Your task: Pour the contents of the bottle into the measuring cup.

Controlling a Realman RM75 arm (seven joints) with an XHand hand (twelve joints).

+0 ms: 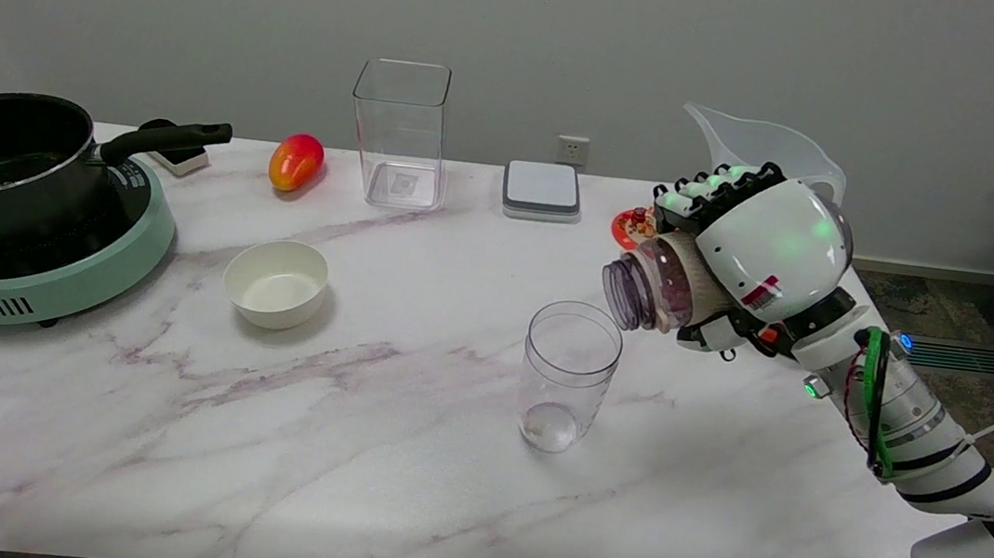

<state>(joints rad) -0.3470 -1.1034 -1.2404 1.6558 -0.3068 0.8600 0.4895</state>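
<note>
One bottle: I hold the bottle (pixel 657 290) in my right hand (pixel 767 254), my fingers (pixel 704 190) wrapped over its top side and closed around its body; it lies nearly level in the air, its open mouth turned away from my palm.
Bottle contents: the clear neck shows nothing I can make out; the body under my grip looks tan, and I cannot tell what is inside.
Measuring cup: the clear measuring cup (pixel 568 376) stands upright on the table, just below and ahead of the bottle's mouth, apart from it.
Behind my hand: a clear pitcher (pixel 760 145) with a spout rises past my knuckles, and a small red object (pixel 632 227) lies just beyond my fingertips; I cannot tell what it is.
Ahead of my fingers, far edge: a grey-and-white kitchen scale (pixel 542 191), then a tall clear square container (pixel 399 132), then a red-and-yellow mango (pixel 296 162).
Farther ahead, mid-table: a white bowl (pixel 276 283), well apart from the cup.
Farthest from my hand: a black saucepan (pixel 0 162) sitting on a green induction cooker (pixel 77 269), its handle pointing back my way.
Underneath it all: a white marble-patterned table (pixel 344 468).
</note>
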